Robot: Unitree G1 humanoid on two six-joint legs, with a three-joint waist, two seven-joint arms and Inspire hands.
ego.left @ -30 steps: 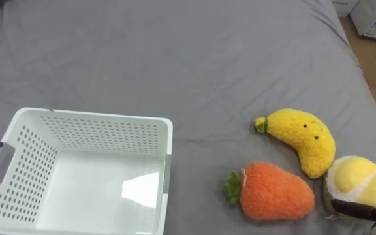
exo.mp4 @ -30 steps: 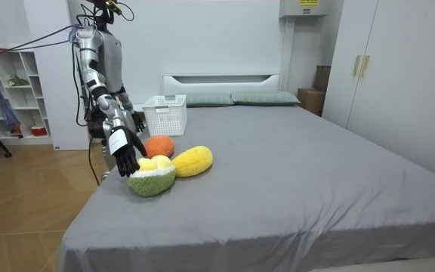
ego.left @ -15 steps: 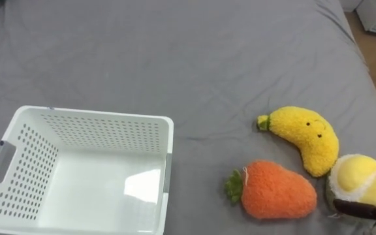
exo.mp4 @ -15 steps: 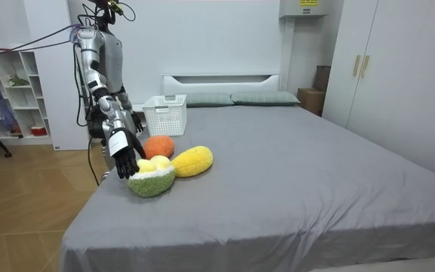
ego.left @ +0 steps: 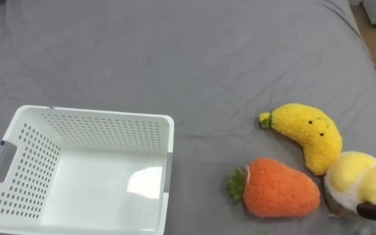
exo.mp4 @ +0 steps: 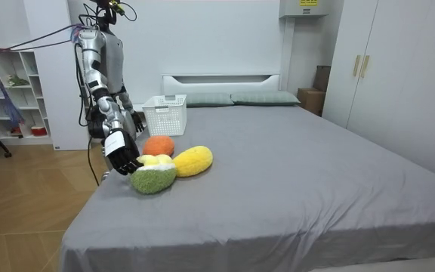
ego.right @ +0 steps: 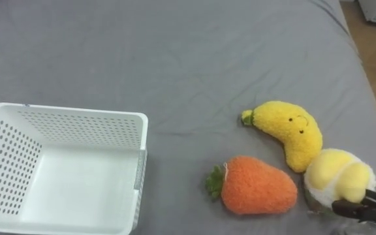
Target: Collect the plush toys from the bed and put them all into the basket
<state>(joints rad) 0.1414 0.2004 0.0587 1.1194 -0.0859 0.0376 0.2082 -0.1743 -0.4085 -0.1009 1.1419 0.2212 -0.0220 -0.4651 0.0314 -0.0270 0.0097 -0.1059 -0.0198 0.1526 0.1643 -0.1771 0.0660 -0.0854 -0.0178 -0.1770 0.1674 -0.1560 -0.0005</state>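
Right hand [ego.right: 365,207] is reaching in from the lower right and pressing against the near edge of a round plush toy with a yellow top, a white band and a green underside [ego.right: 339,177]. Whether it is gripping the toy or only touching it cannot be told, since most of the hand is lying out of the eye views. In the room view this hand [exo.mp4: 124,154] is sitting at the toy's [exo.mp4: 154,178] side, close to the edge of the bed.

A yellow plush banana with a small stitched face [ego.right: 289,132] is lying just beyond the round toy, its lower end touching or almost touching it and its green stem pointing toward the robot's left. An orange plush carrot with green leaves [ego.right: 256,186] is lying just beside the round toy on the robot's left, its leaves turning toward a white perforated plastic basket [ego.right: 77,130]. The basket is standing upright on the grey bed sheet [ego.right: 175,59], well apart from the three toys, with its floor showing bare.

In the room view the robot is standing upright beside the bed on the room view's left, near a white shelf unit [exo.mp4: 6,91], with its left hand [exo.mp4: 136,119] hanging next to the basket; how that hand is set cannot be told. A white headboard [exo.mp4: 221,78] and white wardrobe doors [exo.mp4: 399,68] are showing beyond the bed.
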